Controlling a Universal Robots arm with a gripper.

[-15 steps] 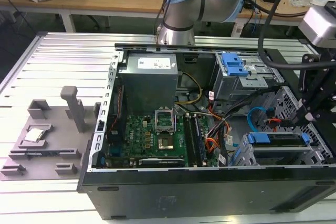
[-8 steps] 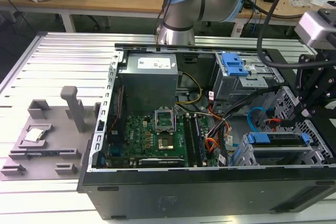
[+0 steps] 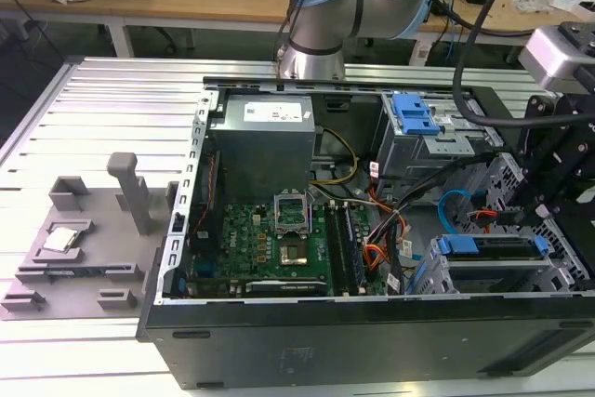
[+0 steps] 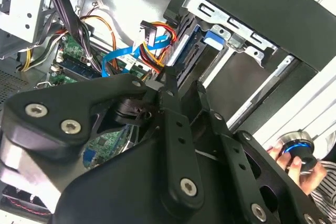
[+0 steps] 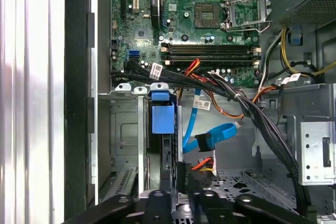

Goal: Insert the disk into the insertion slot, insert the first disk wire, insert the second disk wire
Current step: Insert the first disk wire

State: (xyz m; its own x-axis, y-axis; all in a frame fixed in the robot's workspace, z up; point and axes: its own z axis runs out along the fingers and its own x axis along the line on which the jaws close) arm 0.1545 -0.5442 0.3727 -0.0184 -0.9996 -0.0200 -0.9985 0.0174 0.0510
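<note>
The disk point(image 3: 488, 248), silver in a bright blue carrier point(image 5: 161, 114), sits inside the insertion slot point(image 3: 493, 278), a grey perforated cage at the case's front corner on the exterior view's right. My gripper point(image 3: 544, 213) hangs over the disk's back end. In both wrist views its fingers point(image 4: 168, 77) are opening around a black connector point(image 5: 184, 176) with red, orange and yellow wires point(image 4: 157, 40), the first disk wire, right at the disk's edge. The second disk wire point(image 5: 212, 135), a flat light-blue cable, loops loose beside it point(image 3: 451, 206), its black plug free.
A thick black cable bundle point(image 5: 252, 114) crosses above the cage. A second grey cage with a blue clip point(image 3: 414, 113), the power supply point(image 3: 265, 141) and the motherboard point(image 3: 270, 239) fill the case. A grey fixture point(image 3: 84, 239) lies on the slatted table. A hand point(image 4: 294, 163) holds a round device.
</note>
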